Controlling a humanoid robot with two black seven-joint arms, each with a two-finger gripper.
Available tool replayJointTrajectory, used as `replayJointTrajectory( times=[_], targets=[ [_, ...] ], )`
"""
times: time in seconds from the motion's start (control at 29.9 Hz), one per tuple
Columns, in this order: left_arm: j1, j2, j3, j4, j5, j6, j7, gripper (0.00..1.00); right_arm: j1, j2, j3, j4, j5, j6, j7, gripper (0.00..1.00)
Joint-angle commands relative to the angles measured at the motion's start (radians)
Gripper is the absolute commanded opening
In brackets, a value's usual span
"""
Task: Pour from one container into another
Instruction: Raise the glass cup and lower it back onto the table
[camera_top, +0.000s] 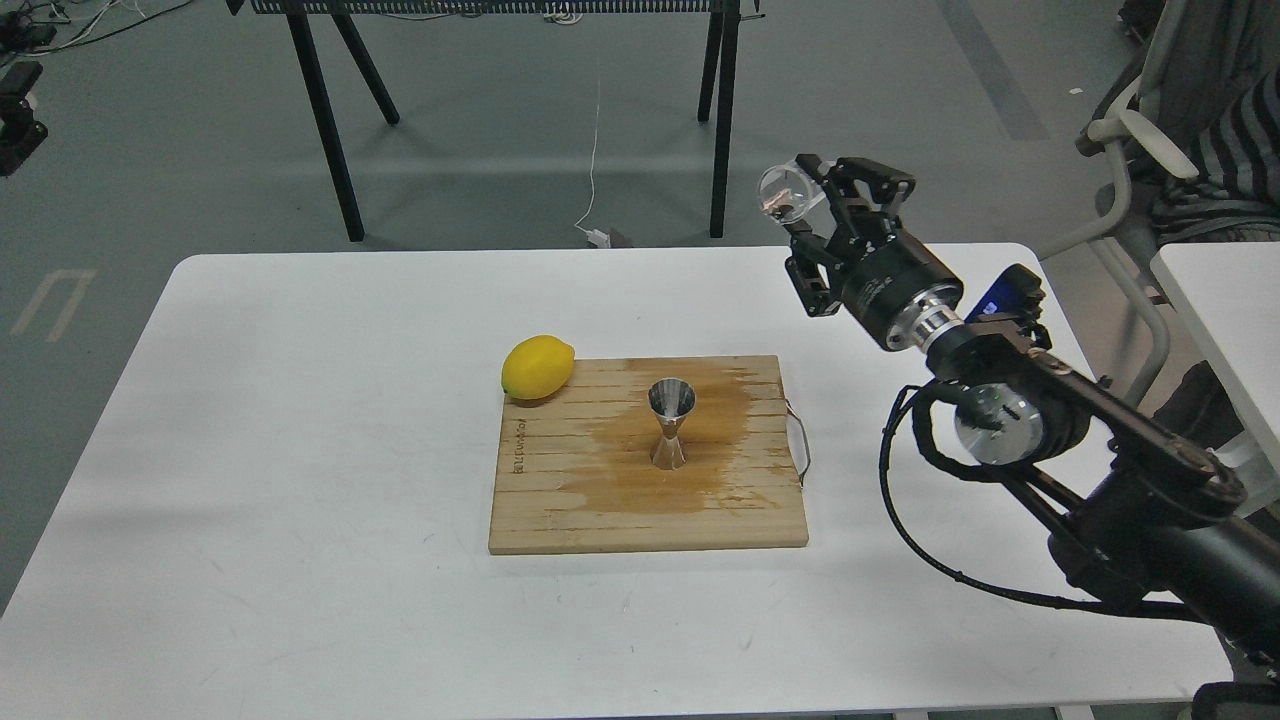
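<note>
The steel hourglass jigger (671, 425) stands upright in the middle of a wooden board (560, 510), on a wet dark patch. My right gripper (815, 200) is high above the table's far right part, well away from the jigger, and it is shut on the small clear glass cup (783, 192). The cup lies tilted on its side, its mouth facing left toward me. My left gripper is partly in view at the far left edge.
A yellow lemon (538, 367) rests at the board's far left corner. The white table (300, 480) carries the board. A second table's black legs (325, 120) stand behind, and a chair (1140, 150) at the right.
</note>
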Motion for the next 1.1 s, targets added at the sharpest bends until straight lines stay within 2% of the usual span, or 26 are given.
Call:
replayJointTrajectory(
  times=[0.0,0.1,0.17,0.23,0.43,0.6,0.9,1.07],
  targets=[
    [-0.001,0.0,-0.001,0.0,0.0,0.0,-0.001,0.99,-0.062,-0.022,0.136,-0.079,0.166,0.115,-0.034,0.22],
    [-0.001,0.0,0.001,0.0,0.0,0.0,0.001,0.99,-0.113,-0.022,0.237,-0.171,0.251,0.19,-0.064,0.22],
    [-0.001,0.0,0.001,0.0,0.0,0.0,-0.001,0.99,-0.143,-0.022,0.295,-0.211,0.336,0.204,-0.092,0.22],
    [-0.001,0.0,-0.002,0.0,-0.002,0.0,-0.001,0.99,-0.174,-0.022,0.34,-0.237,0.406,0.203,-0.098,0.22],
    [-0.007,0.0,-0.002,-0.002,-0.005,0.0,0.003,0.99,-0.289,-0.01,0.408,-0.231,0.584,0.105,-0.095,0.22],
    [-0.013,-0.002,-0.001,-0.002,-0.005,0.0,0.004,0.99,-0.35,0.036,0.434,-0.239,0.612,0.059,-0.08,0.22],
    [-0.016,-0.005,-0.001,-0.002,-0.004,0.0,0.001,0.99,-0.404,0.09,0.44,-0.255,0.609,0.072,-0.061,0.23],
    [-0.016,-0.006,-0.001,-0.002,-0.003,0.0,0.001,0.99,-0.404,0.142,0.446,-0.314,0.611,0.076,-0.06,0.25]
  ],
)
